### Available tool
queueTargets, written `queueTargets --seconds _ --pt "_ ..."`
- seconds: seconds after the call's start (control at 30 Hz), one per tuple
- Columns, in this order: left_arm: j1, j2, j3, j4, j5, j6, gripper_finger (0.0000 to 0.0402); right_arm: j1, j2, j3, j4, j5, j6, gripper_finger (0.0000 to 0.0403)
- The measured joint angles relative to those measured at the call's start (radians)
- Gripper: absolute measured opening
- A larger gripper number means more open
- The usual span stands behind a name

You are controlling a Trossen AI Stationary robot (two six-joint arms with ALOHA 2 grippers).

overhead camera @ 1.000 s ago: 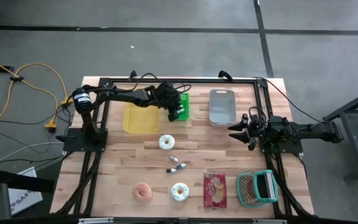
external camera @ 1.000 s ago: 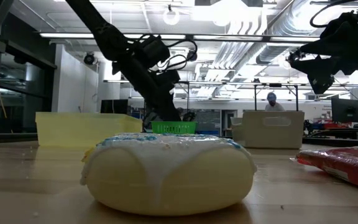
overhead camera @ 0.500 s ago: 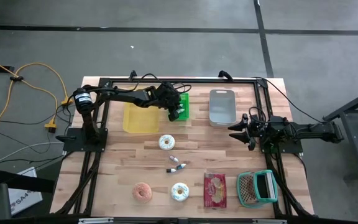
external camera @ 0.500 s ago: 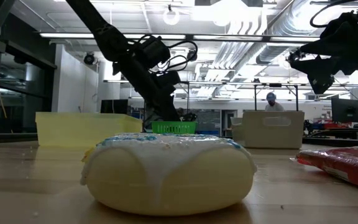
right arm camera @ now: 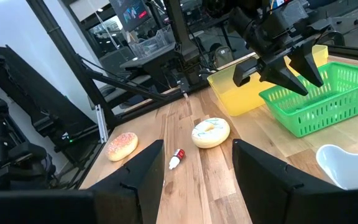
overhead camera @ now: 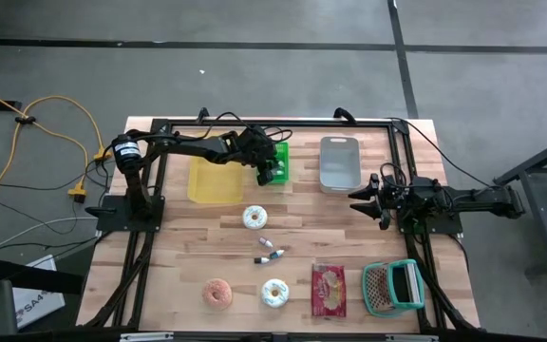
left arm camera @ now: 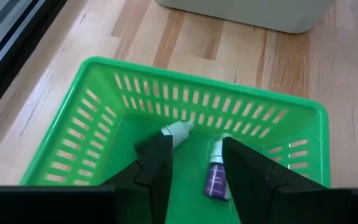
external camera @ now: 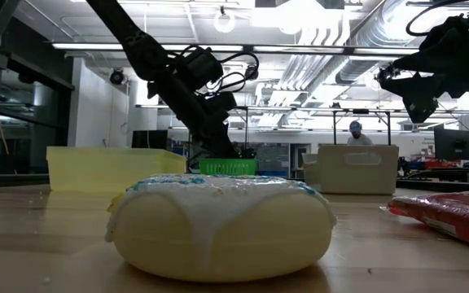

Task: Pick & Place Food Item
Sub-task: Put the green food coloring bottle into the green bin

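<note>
My left gripper [overhead camera: 266, 173] hangs open over the green basket [overhead camera: 280, 152] at the table's far middle, slanting down into it [left arm camera: 194, 162]. Two small bottles lie on the basket's floor below the fingers: a white-capped one [left arm camera: 178, 129] and a purple one [left arm camera: 215, 178]. I see no touch between them and the fingers. A white-iced donut [overhead camera: 254, 218], a pink donut [overhead camera: 218, 293], a second iced donut [overhead camera: 274, 293] and a red snack packet [overhead camera: 329, 290] lie on the table. My right gripper [overhead camera: 357, 201] waits open and level at the right [right arm camera: 197, 168].
A yellow bin [overhead camera: 213, 179] stands left of the green basket and a grey bin [overhead camera: 340, 163] right of it. A teal basket [overhead camera: 392, 287] sits at the near right. Three more small bottles [overhead camera: 270, 249] lie mid-table. A person stands in the room far behind.
</note>
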Motion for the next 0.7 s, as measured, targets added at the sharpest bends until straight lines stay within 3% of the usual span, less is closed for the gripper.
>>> queueTargets --seconds 0.3,0.5,0.7 --pt "0.000 -0.002 0.000 0.005 -0.001 0.011 0.0136 0.000 0.000 0.000 0.000 0.000 0.000 0.0175" --pt "-0.014 -0.078 0.003 -0.002 -0.013 0.043 0.0136 0.000 0.000 0.000 0.000 0.000 0.000 0.0175" --pt "-0.090 -0.199 0.004 -0.069 -0.128 0.102 0.0136 0.000 0.000 0.000 0.000 0.000 0.000 0.0175"
